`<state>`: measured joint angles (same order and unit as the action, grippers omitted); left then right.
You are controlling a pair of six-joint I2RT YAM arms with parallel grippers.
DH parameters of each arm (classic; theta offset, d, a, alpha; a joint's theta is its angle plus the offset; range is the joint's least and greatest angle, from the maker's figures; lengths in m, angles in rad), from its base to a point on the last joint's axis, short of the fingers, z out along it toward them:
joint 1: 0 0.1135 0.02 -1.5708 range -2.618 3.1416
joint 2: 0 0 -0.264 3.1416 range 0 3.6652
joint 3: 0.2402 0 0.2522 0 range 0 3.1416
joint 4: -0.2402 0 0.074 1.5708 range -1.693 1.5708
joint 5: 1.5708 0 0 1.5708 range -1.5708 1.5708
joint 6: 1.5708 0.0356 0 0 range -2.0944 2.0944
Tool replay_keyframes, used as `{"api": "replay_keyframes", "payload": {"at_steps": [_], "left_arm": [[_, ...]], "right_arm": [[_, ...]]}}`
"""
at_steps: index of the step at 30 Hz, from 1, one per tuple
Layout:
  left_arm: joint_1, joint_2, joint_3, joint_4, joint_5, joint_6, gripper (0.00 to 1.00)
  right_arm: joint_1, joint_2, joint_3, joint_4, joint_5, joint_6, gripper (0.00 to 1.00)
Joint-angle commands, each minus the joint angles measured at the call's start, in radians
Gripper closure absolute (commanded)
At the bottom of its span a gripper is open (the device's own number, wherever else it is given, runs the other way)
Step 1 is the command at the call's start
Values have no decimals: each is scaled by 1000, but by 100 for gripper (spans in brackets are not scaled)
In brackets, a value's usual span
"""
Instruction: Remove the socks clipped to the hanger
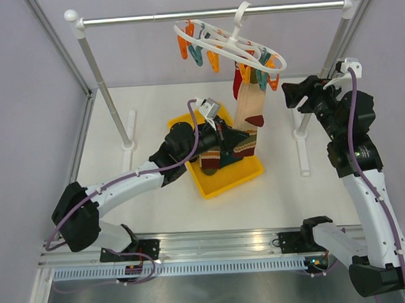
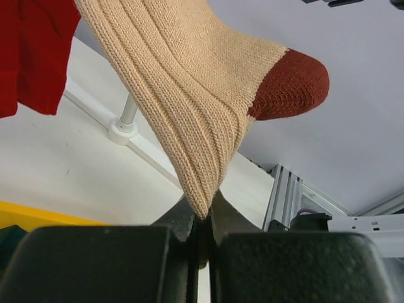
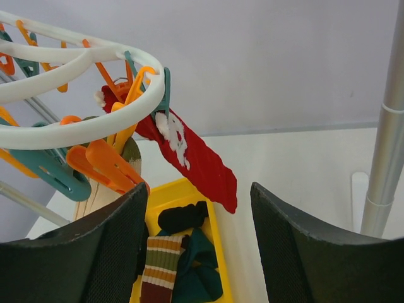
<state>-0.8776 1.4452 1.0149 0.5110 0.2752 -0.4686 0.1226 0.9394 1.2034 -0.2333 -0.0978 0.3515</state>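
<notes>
Left end effector (image 2: 202,219) pinching tan sock (image 2: 189,95) lower edge; right end effector (image 3: 196,243) open, near hanger (image 3: 76,129).

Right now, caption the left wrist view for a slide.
Left pincer shut on the edge of a ribbed tan sock with a rust-brown toe, red fabric sock hanging alongside.

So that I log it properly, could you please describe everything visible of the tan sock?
The tan sock is ribbed knit fabric, beige with a dark red-brown patch at one end. It hangs from the hanger above the yellow tray, apparently clipped at its top. The left gripper is shut on its lower fold. A red sock hangs beside it.
</notes>
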Motion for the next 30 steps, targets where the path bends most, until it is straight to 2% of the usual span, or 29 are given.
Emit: {"api": "replay_keyframes", "payload": {"at_steps": [1, 9, 21, 24, 25, 29, 30], "left_arm": [[8, -69, -21, 50, 50, -35, 98], [23, -144, -50, 12, 62, -21, 98], [32, -149, -73, 18, 93, -42, 98], [31, -152, -73, 12, 98, -42, 98], [32, -152, -73, 11, 98, -42, 98], [31, -154, -72, 11, 102, -44, 98], [31, -152, -72, 11, 102, -44, 98]], "right_arm": [[3, 7, -11, 86, -60, -11, 29], [3, 16, -50, 265, -258, 40, 29], [5, 4, -82, 448, -393, 197, 30], [3, 9, -103, 500, -421, 233, 34], [5, 10, -110, 508, -422, 237, 42], [3, 16, -105, 512, -421, 238, 56], [5, 15, -104, 511, -419, 238, 62]]}}
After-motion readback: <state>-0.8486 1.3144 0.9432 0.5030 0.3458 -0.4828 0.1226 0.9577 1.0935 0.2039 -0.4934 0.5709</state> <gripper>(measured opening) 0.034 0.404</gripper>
